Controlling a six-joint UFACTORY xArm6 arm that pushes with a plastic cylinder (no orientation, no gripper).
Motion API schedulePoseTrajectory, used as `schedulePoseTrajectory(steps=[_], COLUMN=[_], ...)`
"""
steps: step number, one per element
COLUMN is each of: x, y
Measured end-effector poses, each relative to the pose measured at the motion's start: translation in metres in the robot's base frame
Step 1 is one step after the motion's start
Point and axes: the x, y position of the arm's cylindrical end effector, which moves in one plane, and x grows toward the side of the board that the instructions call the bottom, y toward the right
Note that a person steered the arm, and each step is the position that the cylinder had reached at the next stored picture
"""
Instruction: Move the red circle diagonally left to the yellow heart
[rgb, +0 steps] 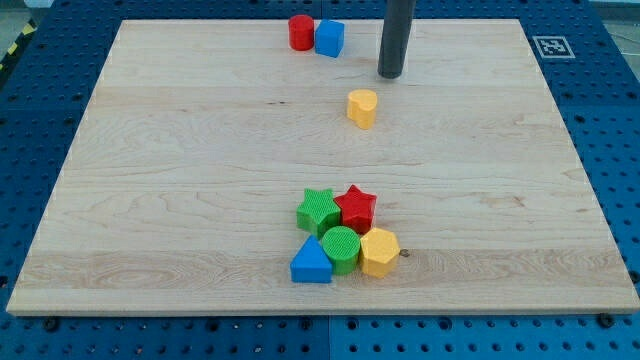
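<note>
Camera view. The red circle stood near the board's top edge, touching the blue cube on its right. Our tip carried no claw and held nothing; it rested right of both, apart from them. The circle thus lay to the tip's left, the cube between. The yellow heart sat just below the tip. The rod's top was cut off; a block cluster lay well below.
</note>
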Motion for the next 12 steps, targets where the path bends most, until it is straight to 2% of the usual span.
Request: schedulePoseTrajectory(steps=[2, 6, 8, 10, 12], x=[-0.043, -0.068, -0.074, -0.102, -0.086], y=[-0.003, -0.03, -0.073, -0.098, -0.119])
